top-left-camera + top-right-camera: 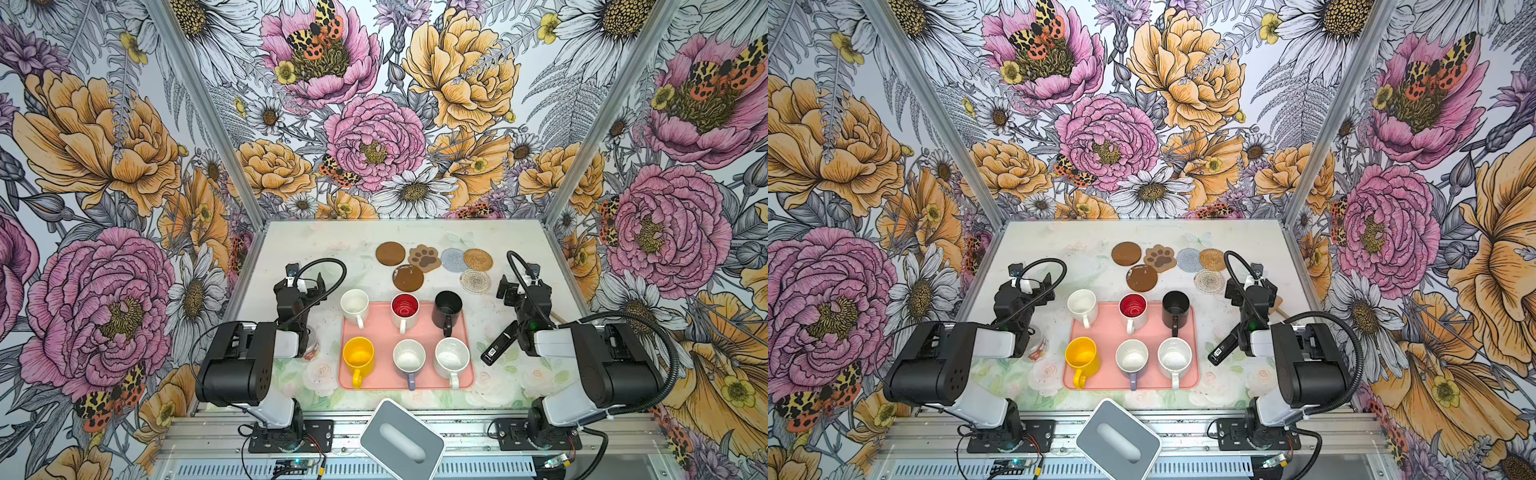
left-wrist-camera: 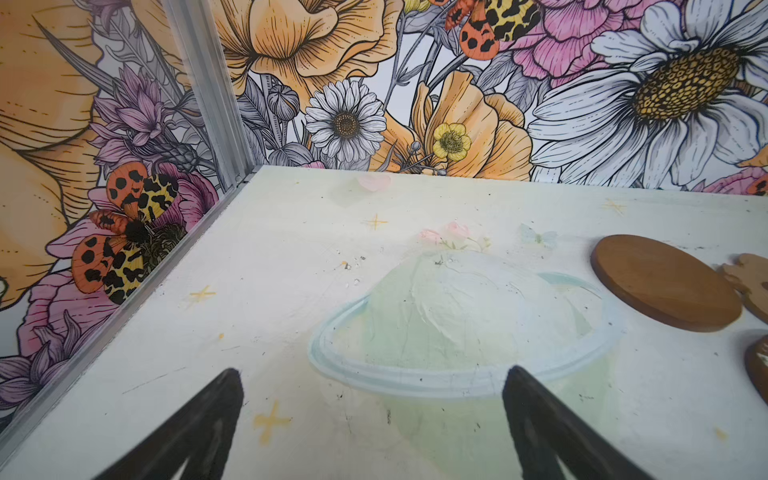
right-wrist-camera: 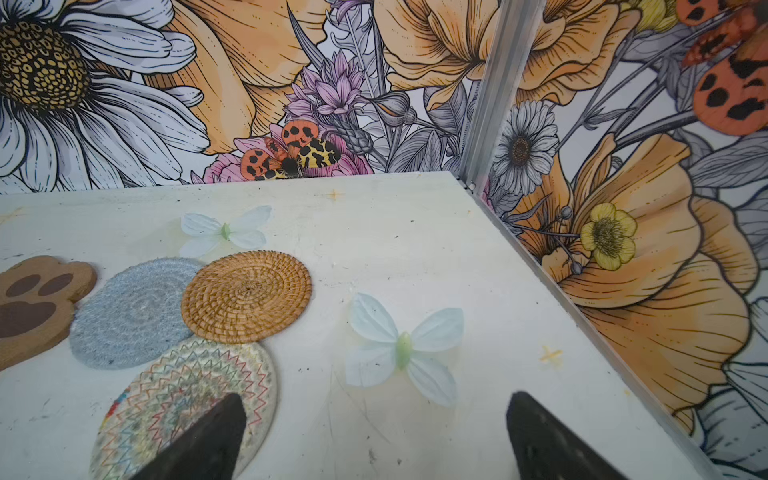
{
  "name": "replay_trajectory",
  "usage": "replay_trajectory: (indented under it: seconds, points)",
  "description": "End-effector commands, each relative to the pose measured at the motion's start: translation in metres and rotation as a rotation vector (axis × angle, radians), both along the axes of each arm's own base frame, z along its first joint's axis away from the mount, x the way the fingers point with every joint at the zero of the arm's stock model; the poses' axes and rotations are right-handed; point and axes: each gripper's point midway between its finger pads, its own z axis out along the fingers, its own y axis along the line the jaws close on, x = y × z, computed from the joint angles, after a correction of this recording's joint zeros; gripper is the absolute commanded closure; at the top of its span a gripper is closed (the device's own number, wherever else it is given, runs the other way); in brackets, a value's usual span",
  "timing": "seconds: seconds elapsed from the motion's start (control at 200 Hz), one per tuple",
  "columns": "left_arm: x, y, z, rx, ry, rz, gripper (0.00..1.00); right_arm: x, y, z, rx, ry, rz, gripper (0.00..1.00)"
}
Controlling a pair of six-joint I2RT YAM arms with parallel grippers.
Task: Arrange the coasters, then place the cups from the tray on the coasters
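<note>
Lying bunched at the far edge of the surface [image 1: 311, 249], the coasters [image 1: 424, 257] are looking thin and light, probably wanting a rim pinch; the cups [image 1: 405, 311] are sitting on the tray [image 1: 378, 332], left gripper [image 2: 372, 374] and right gripper [image 3: 376, 399] hanging apart, empty.

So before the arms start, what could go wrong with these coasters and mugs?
The rattan coaster overlaps the grey-blue woven coaster and the pale patterned coaster, so lifting one may drag its neighbours. All lie flat on the table, so the open right gripper might slip off an edge. On the tray, the red-inside mug and black mug stand close; reaching between them could knock one.
</note>
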Motion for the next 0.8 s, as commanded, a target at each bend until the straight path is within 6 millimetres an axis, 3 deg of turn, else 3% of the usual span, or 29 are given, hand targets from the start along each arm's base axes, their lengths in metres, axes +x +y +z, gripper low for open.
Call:
replay_trajectory:
  seconds: [0.0, 0.796]
  points:
    - [0.0005, 0.0038, 0.0072, -0.017, -0.023, 0.021, 0.01, 0.0024, 0.0007, 0.0070, 0.008, -0.035, -0.007, 0.01]
    - [0.0005, 0.0044, 0.0069, -0.012, -0.021, 0.027, 0.01, 0.0029, 0.0011, 0.0072, 0.010, -0.035, -0.005, 0.01]
